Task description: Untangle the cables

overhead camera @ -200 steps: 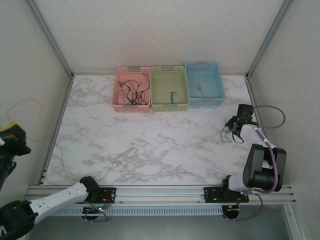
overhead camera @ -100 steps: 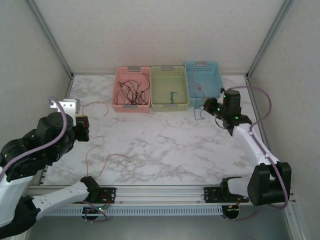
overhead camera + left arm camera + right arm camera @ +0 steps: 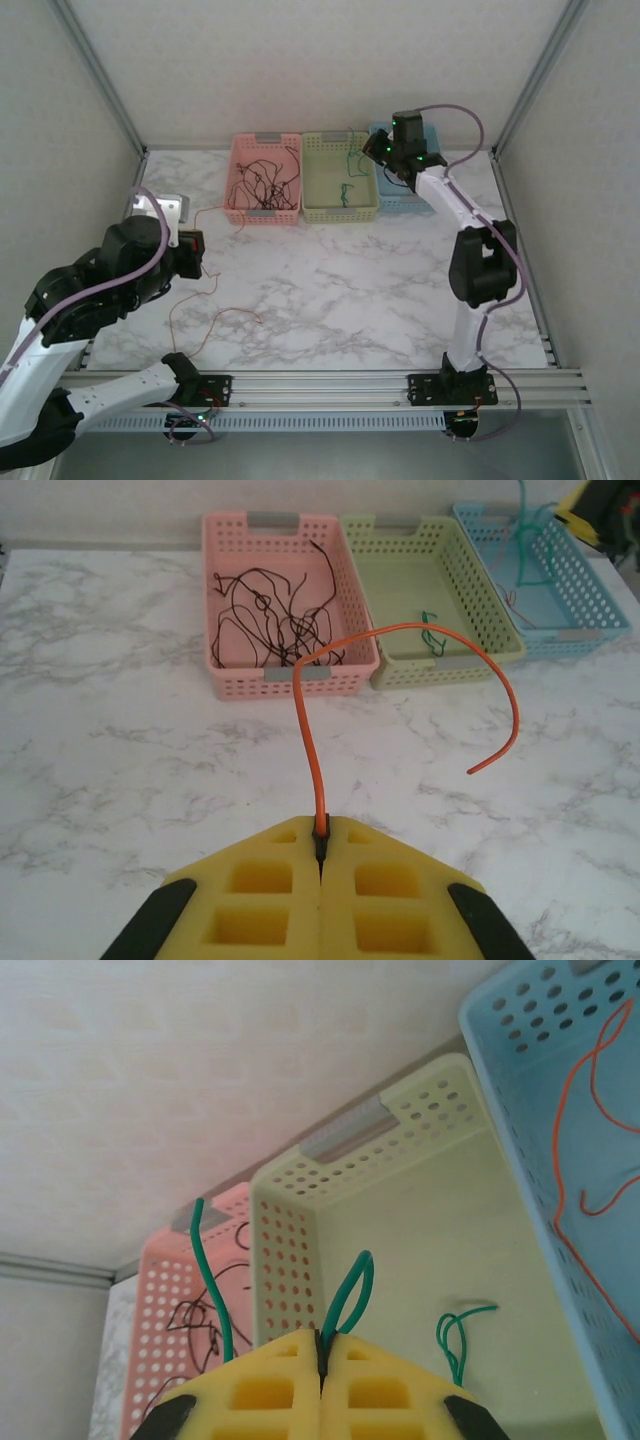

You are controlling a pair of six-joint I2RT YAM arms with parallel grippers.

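Left wrist: left jaws pinch orange cable (image 3: 300,710); right jaws, green cable (image 3: 364,1258).

Robot lab cell; aluminium frame (image 3: 100,78)

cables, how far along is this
Done: black wires in the pink basket, a green loop in the green basket, orange pieces in the blue basket. In hand: left gripper pinches an orange wire, right gripper a green wire. Left: both drops.
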